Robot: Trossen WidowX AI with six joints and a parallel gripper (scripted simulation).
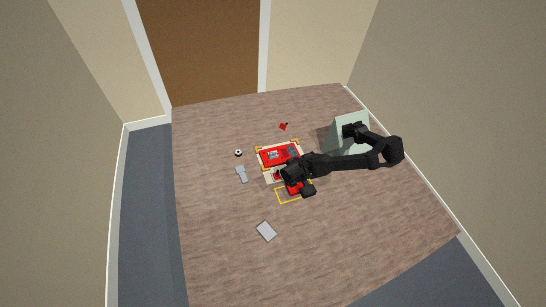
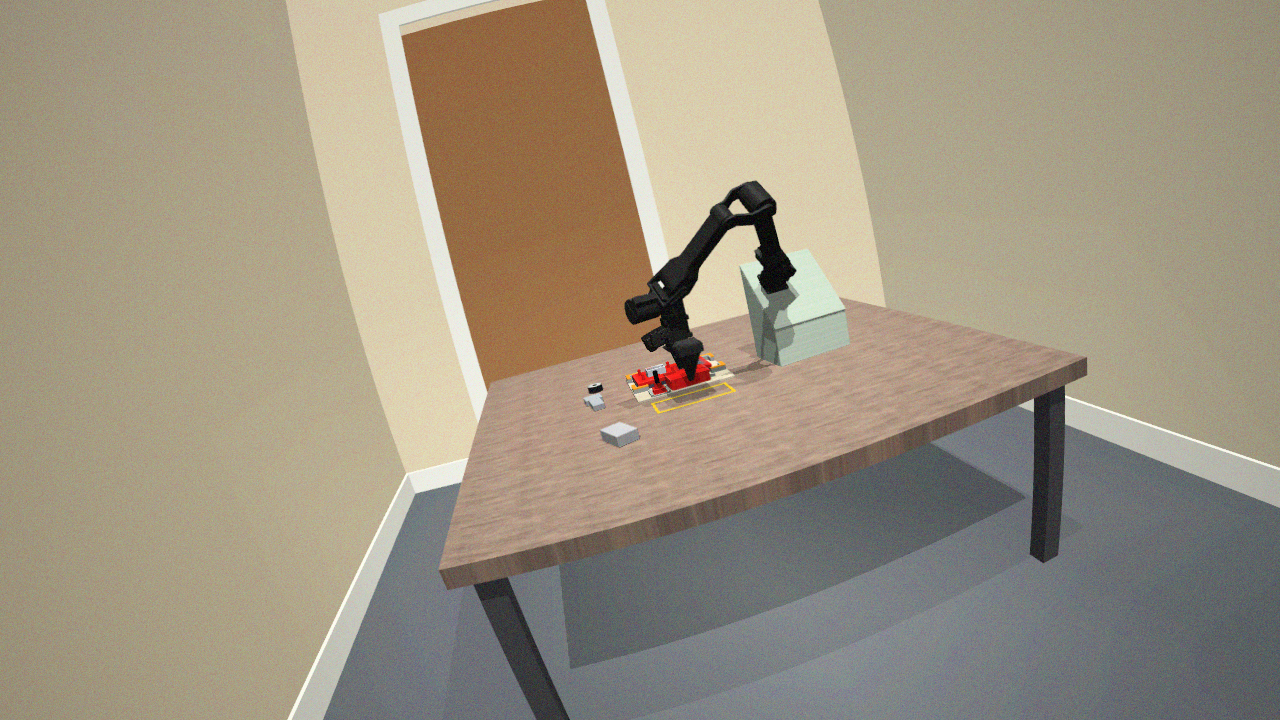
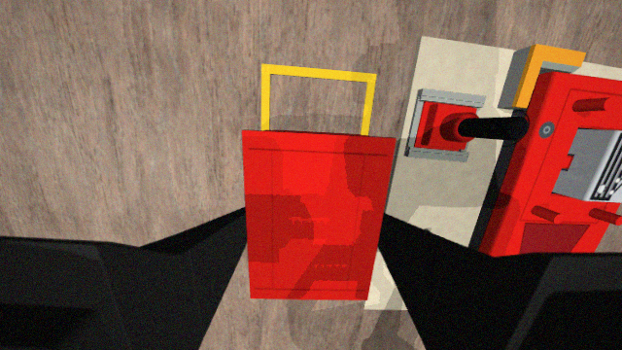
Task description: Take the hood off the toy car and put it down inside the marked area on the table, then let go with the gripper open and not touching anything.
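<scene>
The hood is a red box-like cover point(image 1: 293, 189) point(image 2: 687, 378) point(image 3: 316, 194). My gripper point(image 3: 313, 216) point(image 2: 690, 376) is shut on the hood, one black finger on each long side. The hood hangs a little above the table over the marked area, a yellow outline point(image 1: 277, 196) point(image 2: 684, 405) point(image 3: 318, 72). In the wrist view the hood hides all but one end of the outline. The toy car, a red flat body point(image 1: 265, 160) point(image 3: 510, 194) with a grey engine block point(image 1: 273, 154) point(image 3: 580, 162), lies beside it, uncovered.
A cream base plate point(image 1: 268, 179) point(image 3: 437, 194) with orange corner brackets point(image 1: 258, 148) point(image 3: 559, 54) bears the car. A red piece with a black lever point(image 1: 277, 175) point(image 3: 493, 127) stands near the hood. A grey block point(image 1: 266, 231), a grey T-shaped piece point(image 1: 241, 173), a wheel point(image 1: 238, 152) and a small red piece point(image 1: 283, 126) lie around.
</scene>
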